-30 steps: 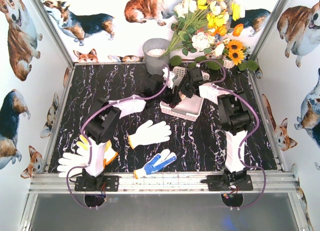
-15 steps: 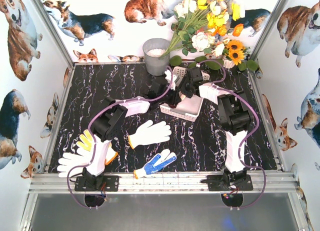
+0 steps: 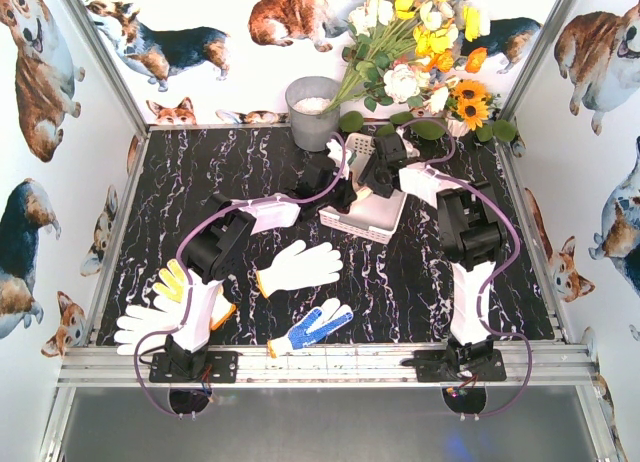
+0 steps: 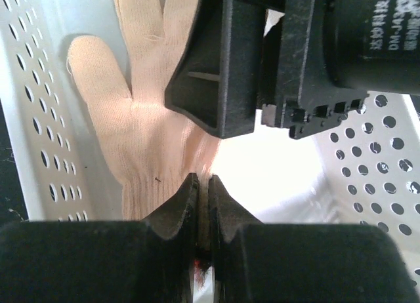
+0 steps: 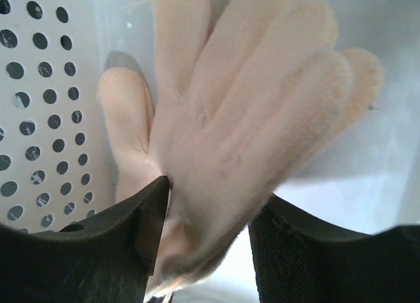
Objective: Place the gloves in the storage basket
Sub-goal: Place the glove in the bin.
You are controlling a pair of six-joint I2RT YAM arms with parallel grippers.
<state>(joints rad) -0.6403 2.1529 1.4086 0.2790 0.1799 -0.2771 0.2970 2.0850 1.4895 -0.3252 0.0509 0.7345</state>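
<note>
Both arms are up at the far side of the table (image 3: 400, 282), working over the white basket (image 4: 39, 119). Inside it lies a cream glove (image 4: 141, 152), flat on the floor of the basket with its thumb out toward the perforated wall. The left tool (image 4: 202, 188) has its jaws pressed right together at the cuff end of that glove; whether any fabric is caught between them, I can't tell. The right tool (image 5: 207, 218) stands about half open with the body of the same glove bunched between its jaws, fabric against both fingers, the glove's fingers fanned out beyond the tips. Nearer the arms, four more gloves lie on the table: a white glove (image 3: 300, 267) in the middle, a blue-dotted glove (image 3: 312, 326) just in front of it, a yellow glove (image 3: 178, 282) partly under the left arm, and a second white glove (image 3: 135, 327) beside the left base. A grey bucket (image 3: 312, 110) stands at the back wall behind the basket.
</note>
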